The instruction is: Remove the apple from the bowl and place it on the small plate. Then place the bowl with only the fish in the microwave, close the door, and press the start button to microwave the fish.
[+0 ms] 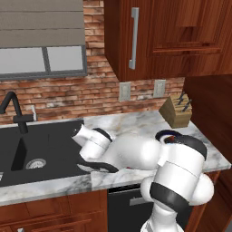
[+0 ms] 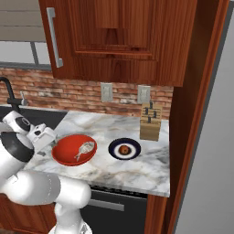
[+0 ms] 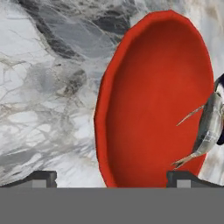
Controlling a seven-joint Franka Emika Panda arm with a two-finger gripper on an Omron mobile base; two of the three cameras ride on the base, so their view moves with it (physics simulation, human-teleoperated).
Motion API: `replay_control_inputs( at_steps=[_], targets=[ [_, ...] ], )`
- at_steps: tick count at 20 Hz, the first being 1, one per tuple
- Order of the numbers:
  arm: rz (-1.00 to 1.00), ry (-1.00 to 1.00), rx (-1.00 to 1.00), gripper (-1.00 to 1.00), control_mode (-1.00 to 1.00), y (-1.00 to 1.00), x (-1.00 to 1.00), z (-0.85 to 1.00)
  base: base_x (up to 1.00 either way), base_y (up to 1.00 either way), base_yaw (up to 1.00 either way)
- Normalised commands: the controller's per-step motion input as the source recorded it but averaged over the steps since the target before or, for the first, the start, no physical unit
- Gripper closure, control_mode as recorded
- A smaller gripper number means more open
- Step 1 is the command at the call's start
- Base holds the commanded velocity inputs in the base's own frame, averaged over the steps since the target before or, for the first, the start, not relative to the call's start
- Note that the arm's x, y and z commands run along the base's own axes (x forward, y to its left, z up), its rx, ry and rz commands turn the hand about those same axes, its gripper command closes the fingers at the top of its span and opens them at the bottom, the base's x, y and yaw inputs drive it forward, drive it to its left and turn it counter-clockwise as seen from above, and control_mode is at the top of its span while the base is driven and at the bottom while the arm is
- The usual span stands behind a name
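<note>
At the bottom of the hand view we see our gripper (image 3: 112,178) with its two dark fingertips (image 3: 41,178) spread wide and nothing between them. One tip sits low at the left over bare marble, the other low at the right against the bowl (image 3: 148,100), whose near rim falls between the two tips. We cannot tell whether either tip touches the rim. Along the right edge of that view the fish (image 3: 210,127) lies inside the bowl, silvery with pale fins.

Left of centre in the right base view, the bowl (image 2: 68,153) rests on the marble counter (image 2: 137,171) with the fish (image 2: 85,148) toward its right side, and the hand sits just left of the bowl. Just right of the bowl, near the middle of the frame, the plate (image 2: 124,148) carries the apple (image 2: 124,149) at its centre. A knife block (image 2: 150,121) stands behind the plate, toward the brick wall.

At left in the left base view a black sink (image 1: 41,149) lies beside our arm.
</note>
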Motion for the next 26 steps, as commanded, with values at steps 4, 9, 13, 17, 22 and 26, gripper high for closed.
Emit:
replay_control_inputs(
  at_steps=[4,9,13,17,22,26],
  targets=[
    [0.0,0.07,0.0,-1.0,-1.0,-0.04,0.36,-0.45,0.0,0.0,0.0],
    [0.0,0.07,0.0,-1.0,-1.0,-0.05,0.18,-0.38,0.0,0.0,0.0],
    [0.0,0.06,0.0,-1.0,-1.0,-0.06,0.07,-0.29,0.0,0.0,0.0],
    [0.0,0.01,0.0,1.0,-1.0,-0.15,0.03,-0.11,0.0,0.0,0.0],
    [0.0,0.0,0.07,1.0,-1.0,-0.42,0.1,0.0,0.0,0.0,0.0],
    [0.0,0.0,0.09,1.0,-1.0,-0.52,0.11,0.0,0.0,0.0,0.0]
  ],
)
